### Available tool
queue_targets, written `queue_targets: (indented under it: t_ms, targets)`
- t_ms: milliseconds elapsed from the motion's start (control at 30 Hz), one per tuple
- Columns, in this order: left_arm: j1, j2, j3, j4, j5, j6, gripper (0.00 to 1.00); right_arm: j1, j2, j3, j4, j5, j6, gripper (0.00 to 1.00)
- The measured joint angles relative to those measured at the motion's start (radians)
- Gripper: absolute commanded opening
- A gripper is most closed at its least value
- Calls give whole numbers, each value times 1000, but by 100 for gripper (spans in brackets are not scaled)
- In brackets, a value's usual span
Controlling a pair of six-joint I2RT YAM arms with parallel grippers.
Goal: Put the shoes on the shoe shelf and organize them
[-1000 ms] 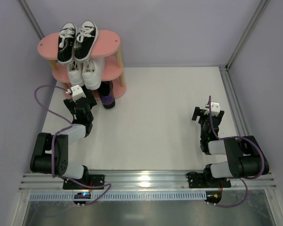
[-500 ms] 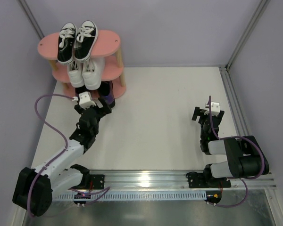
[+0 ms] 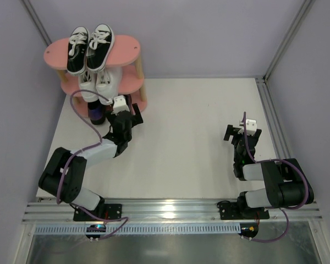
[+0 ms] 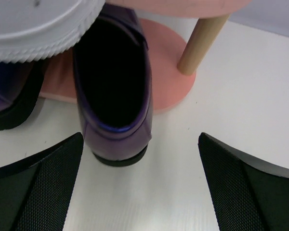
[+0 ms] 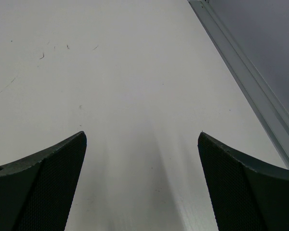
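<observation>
Purple shoes (image 4: 113,96) are the ones we are busy with. Our left claw (image 4: 141,144) is spread wide and holds nothing. One purple shoe sits right in front of it, with its heel poking out between our two fingers (image 4: 38,187). The toe is tucked in on the bottom board of the shoe shelf (image 4: 168,62), but we think the heel hangs off the edge over the table (image 4: 221,110). So the job looks nearly done, and we think this step is to nudge that shoe further in.

To do it well, we should go in low, keep the heel in the middle of the claw, and push straight and slowly. A crooked push could spin the shoe.

Just above the claw and a bit left, the white sneakers (image 4: 33,19) stick out over the purple shoe, so we must not lift up into the sole. To the left lies the other purple shoe (image 4: 9,96), close beside the first; we cannot tell if they touch. To the right stands a wooden post (image 4: 202,45). Bumping it could shake the whole shelf. Our purple cable (image 3: 75,104) loops near that side shoe too. Higher up, on the top board, sit the black sneakers (image 3: 89,48).

Far off to the right, our right claw (image 5: 142,137) is wide too, holding nothing, over the table.
</observation>
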Motion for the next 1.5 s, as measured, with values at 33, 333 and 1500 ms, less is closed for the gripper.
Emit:
queue_targets:
  t_ms: [33,333,1500]
  targets:
    - [0,25,24,13,0,7,100,0,0,0,0,0,0,97]
    - [2,162,97,76,-49,56,100,0,0,0,0,0,0,97]
    - [118,208,39,131,107,79,46,0,0,0,0,0,0,97]
